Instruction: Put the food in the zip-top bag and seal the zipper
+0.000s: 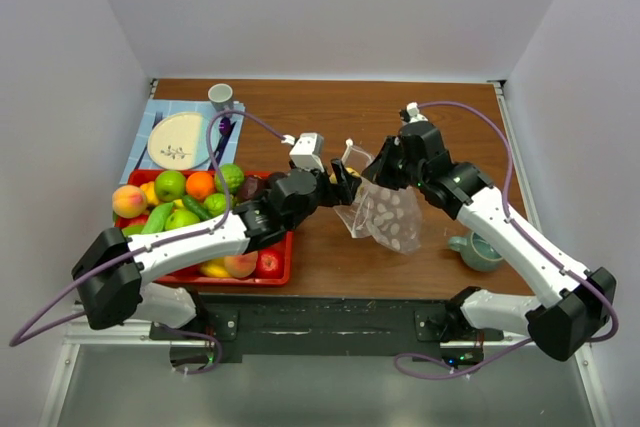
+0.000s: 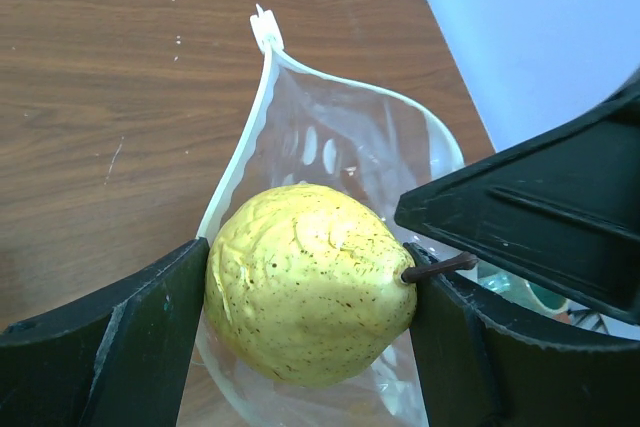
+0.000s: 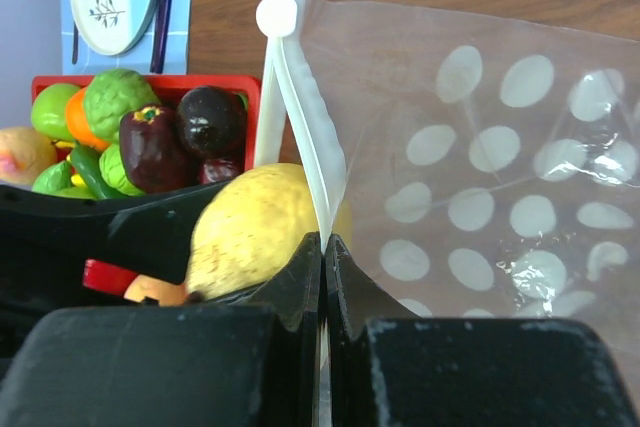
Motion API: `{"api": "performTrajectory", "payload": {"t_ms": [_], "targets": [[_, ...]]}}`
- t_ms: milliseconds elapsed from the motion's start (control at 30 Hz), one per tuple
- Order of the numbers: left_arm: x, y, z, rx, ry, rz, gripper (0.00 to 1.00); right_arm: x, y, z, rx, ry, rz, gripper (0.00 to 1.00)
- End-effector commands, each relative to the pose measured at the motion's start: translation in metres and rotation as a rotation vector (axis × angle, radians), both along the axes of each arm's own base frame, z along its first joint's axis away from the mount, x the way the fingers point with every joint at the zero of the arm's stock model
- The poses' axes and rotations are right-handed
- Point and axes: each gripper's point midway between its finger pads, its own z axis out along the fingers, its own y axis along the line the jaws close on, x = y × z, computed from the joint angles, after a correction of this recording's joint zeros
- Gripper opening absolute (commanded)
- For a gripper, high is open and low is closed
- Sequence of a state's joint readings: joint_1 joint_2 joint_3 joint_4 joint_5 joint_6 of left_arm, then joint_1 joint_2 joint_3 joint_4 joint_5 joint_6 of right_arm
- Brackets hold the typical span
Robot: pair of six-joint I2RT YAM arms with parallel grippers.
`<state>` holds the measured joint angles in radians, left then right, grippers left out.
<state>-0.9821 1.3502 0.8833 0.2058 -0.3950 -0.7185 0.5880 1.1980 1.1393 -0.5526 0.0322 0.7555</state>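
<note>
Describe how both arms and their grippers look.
The left arm and right arm have white links, black joints and a looping purple cable each. The left gripper and right gripper have broad, matte black, wedge-shaped fingers.

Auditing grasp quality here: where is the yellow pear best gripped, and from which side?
Across the yellow pear's rounded belly, a finger on each flank, as the left gripper has it. Come from the tray side, so the fruit faces the zip-top bag's open mouth, which the right gripper holds by the zipper.
</note>
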Motion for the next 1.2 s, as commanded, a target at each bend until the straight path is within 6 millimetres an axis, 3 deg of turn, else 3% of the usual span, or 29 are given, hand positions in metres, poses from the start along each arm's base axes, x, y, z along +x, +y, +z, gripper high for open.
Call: {"api": "performTrajectory", "payload": {"t_ms": [0, 33, 67, 133, 233, 467, 600, 767, 900, 933, 1033, 1167], "targets": [[0.009, -0.002, 0.022, 0.009, -0.034, 0.023, 0.52, 0.001, 0.007, 0.035, 0.069, -0.073, 0.015, 0.0], [0.008, -0.003, 0.024, 0.01, -0.039, 0.017, 0.67, 0.002, 0.007, 0.035, 0.069, -0.071, 0.016, 0.0], [0.008, -0.003, 0.024, 0.017, -0.037, 0.008, 0.74, 0.002, 0.008, 0.033, 0.068, -0.068, 0.017, 0.0], [0.007, -0.006, 0.03, 0.014, -0.043, -0.008, 0.86, 0.002, 0.009, 0.032, 0.067, -0.065, 0.02, 0.0], [0.005, -0.008, 0.034, 0.026, -0.045, -0.024, 0.95, 0.003, 0.007, 0.028, 0.057, -0.064, 0.015, 0.0], [0.002, -0.006, 0.039, 0.031, -0.039, -0.037, 0.99, 0.007, 0.004, 0.027, 0.034, -0.07, 0.0, 0.0], [-0.001, 0.012, 0.056, 0.024, -0.042, 0.016, 0.97, 0.011, -0.005, 0.024, -0.027, -0.076, -0.028, 0.0], [-0.01, 0.09, 0.041, 0.124, 0.081, 0.282, 0.94, 0.014, -0.013, 0.019, -0.077, -0.079, -0.043, 0.0], [-0.029, 0.148, 0.021, 0.196, 0.194, 0.457, 0.94, 0.013, -0.014, 0.013, -0.095, -0.077, -0.037, 0.0], [-0.042, 0.171, 0.01, 0.212, 0.256, 0.528, 0.94, 0.013, -0.015, 0.011, -0.1, -0.073, -0.039, 0.0], [-0.073, 0.211, -0.016, 0.214, 0.397, 0.667, 0.94, 0.011, -0.017, 0.005, -0.11, -0.068, -0.038, 0.0], [-0.106, 0.24, -0.043, 0.244, 0.534, 0.741, 0.93, 0.01, -0.016, -0.002, -0.109, -0.057, -0.032, 0.0]]}}
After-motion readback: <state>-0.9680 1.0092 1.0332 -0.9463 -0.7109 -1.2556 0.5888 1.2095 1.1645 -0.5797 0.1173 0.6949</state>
